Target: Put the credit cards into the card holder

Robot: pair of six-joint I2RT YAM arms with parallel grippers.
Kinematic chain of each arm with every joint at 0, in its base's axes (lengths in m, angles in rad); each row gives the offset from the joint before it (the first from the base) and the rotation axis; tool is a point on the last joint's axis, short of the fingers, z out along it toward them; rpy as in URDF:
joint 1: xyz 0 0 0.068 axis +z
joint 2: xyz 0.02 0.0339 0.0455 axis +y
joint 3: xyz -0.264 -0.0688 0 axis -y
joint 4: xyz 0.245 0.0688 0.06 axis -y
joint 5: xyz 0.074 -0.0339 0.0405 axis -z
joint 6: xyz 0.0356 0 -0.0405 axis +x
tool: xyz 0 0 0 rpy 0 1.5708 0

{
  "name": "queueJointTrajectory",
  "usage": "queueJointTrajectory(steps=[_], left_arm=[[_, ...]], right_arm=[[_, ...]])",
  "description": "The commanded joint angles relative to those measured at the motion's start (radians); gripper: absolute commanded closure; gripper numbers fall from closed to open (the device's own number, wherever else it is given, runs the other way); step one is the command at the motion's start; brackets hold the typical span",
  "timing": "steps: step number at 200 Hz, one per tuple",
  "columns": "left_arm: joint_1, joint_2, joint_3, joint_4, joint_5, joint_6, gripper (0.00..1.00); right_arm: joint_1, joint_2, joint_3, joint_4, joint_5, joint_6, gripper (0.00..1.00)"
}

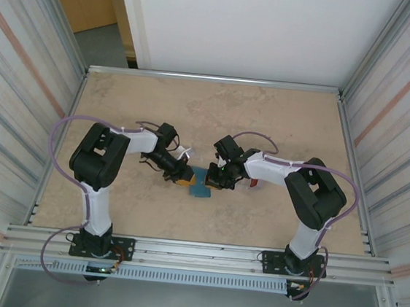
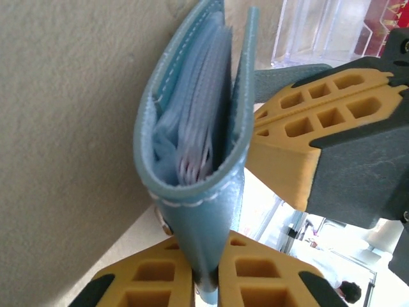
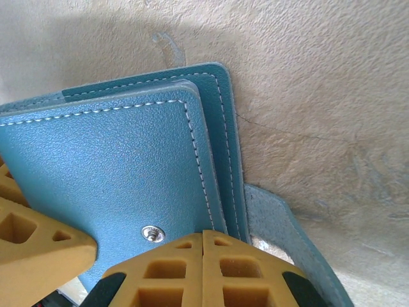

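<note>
- Where the left gripper [image 1: 182, 179] meets the card holder [image 1: 201, 190], its two yellow pads pinch the teal folded spine from both sides, with the leather filling the gap between them.
- Just past those pads, the wallet stands on edge and is open in a narrow V. Its white-stitched rims curve around pale blue inner sleeves [image 2: 198, 128].
- Directly across the wallet from the left gripper is the right gripper [image 1: 215, 178], nose to nose with it, fingers pressed together.
- In the right wrist view, those shut fingers sit against the wallet's right-hand edge, just beside a small metal snap stud [image 3: 152, 233]. It is not possible to tell whether any leather is caught between them.
- A loose closing tab [image 3: 281, 236] curls away on one side of the right fingers, lying on the table.
- Beyond the right gripper, as seen from the left wrist, lie a clear plastic case [image 2: 307, 29] and a red credit card [image 2: 386, 22] with gold markings, both apart from the wallet.
- Beige, marbled table [image 1: 267, 123] lies bare ahead of both grippers, towards the far edge, and outward on either side of the arms.
- Corrugated metal walls [image 1: 23, 68] close in the table's left and right sides, and a white wall [image 1: 255, 27] stands behind its far edge.
</note>
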Motion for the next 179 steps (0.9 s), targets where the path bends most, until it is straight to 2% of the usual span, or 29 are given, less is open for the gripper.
queueJointTrajectory(steps=[1, 38, 90, 106, 114, 127, 169, 179], left_arm=[[-0.012, -0.048, 0.004, 0.024, 0.037, 0.036, 0.92], [0.000, -0.101, -0.005, 0.020, 0.038, 0.067, 0.94], [0.095, -0.301, -0.035, -0.005, 0.042, 0.165, 0.94], [0.143, -0.379, -0.043, -0.016, 0.068, 0.205, 0.94], [0.168, -0.412, -0.051, -0.020, 0.089, 0.222, 0.94], [0.205, -0.465, -0.063, -0.026, 0.123, 0.259, 0.94], [0.249, -0.587, -0.092, -0.080, 0.227, 0.410, 0.95], [0.251, -0.599, -0.093, -0.085, 0.255, 0.421, 0.95]], right_arm=[[0.014, -0.023, -0.001, -0.043, 0.088, -0.009, 1.00], [0.029, -0.140, 0.037, -0.079, 0.110, -0.015, 0.99], [0.027, -0.425, -0.037, 0.006, 0.130, -0.042, 0.87], [0.019, -0.506, -0.074, 0.062, 0.114, -0.063, 0.78], [0.014, -0.536, -0.092, 0.097, 0.098, -0.073, 0.68], [0.008, -0.559, -0.105, 0.143, 0.066, -0.094, 0.58], [0.013, -0.531, -0.131, 0.318, -0.023, -0.120, 0.30], [0.018, -0.513, -0.129, 0.333, -0.024, -0.128, 0.27]])
